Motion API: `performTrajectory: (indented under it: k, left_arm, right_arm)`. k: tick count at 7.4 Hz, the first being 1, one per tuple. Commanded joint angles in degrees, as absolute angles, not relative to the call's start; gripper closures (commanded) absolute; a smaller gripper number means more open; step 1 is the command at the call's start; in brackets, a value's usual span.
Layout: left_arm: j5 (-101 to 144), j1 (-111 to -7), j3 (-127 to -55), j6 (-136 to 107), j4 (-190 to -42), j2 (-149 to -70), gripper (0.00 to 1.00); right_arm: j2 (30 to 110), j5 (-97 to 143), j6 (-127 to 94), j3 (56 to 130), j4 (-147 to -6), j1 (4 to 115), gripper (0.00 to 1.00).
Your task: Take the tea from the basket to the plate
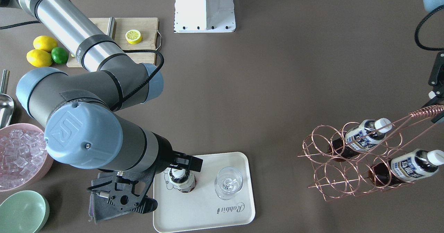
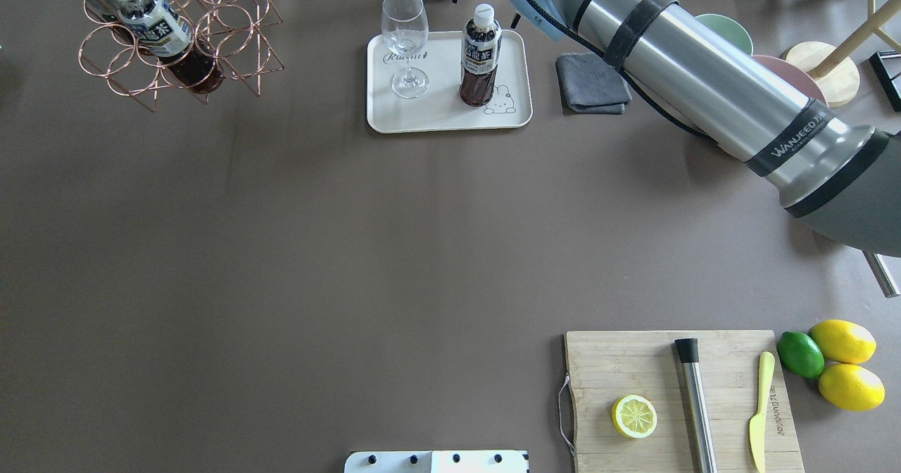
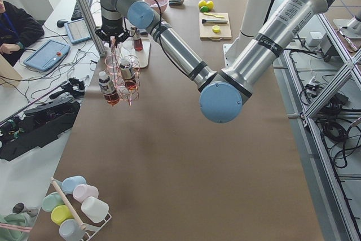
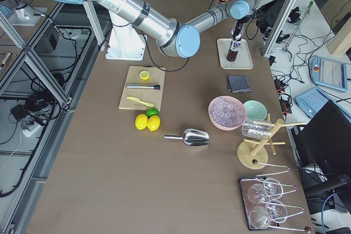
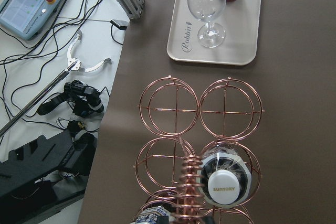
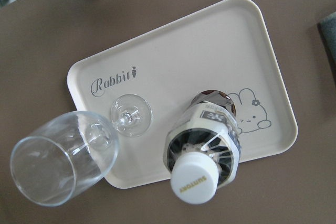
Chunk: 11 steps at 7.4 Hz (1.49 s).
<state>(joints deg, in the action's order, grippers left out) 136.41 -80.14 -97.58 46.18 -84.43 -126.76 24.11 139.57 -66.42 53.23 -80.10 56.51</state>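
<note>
One tea bottle (image 1: 180, 181) stands upright on the cream plate (image 1: 204, 212), beside the rabbit drawing. It also shows in the overhead view (image 2: 481, 58) and the right wrist view (image 6: 205, 150). My right gripper (image 1: 185, 163) hangs just above its white cap, looks open and holds nothing. The copper wire basket (image 1: 341, 156) is tilted, with two more tea bottles (image 1: 364, 137) (image 1: 412, 165) in its cells. My left gripper (image 1: 437, 111) is shut on the basket's coiled handle (image 1: 425, 112). The left wrist view looks down the handle onto a bottle cap (image 5: 226, 179).
A clear stemmed glass (image 1: 228, 182) stands on the plate next to the tea. A grey cloth (image 2: 591, 82), a pink bowl of ice (image 1: 19, 153) and a mint-green bowl (image 1: 22, 212) lie near my right arm. A cutting board (image 2: 676, 395) and lemons (image 2: 845, 360) are near the robot.
</note>
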Motion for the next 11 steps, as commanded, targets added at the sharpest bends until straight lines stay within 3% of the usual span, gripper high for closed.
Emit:
performTrajectory:
  k: [1,5,8,11]
  left_arm:
    - [134.7,-83.6,-89.4,58.8,-84.5,-128.7,1.00]
    - [134.8,-84.2,-81.4,69.1,-85.1,-128.9,1.00]
    - [135.0,-83.7,-77.7,69.7,-85.3,-129.0,1.00]
    - [135.0,-83.7,-77.1,69.4,-85.3,-128.6,1.00]
  right_arm:
    - [31.7,139.9,-66.0,70.2,-89.4,55.2,0.00]
    - [49.5,138.7,-44.2,90.0,-100.2,60.8,0.00]
    - [72.8,134.0,-28.5,107.9,-102.6,64.1,0.00]
    - [91.2,133.2,-10.8,109.7,-102.5,74.8,0.00]
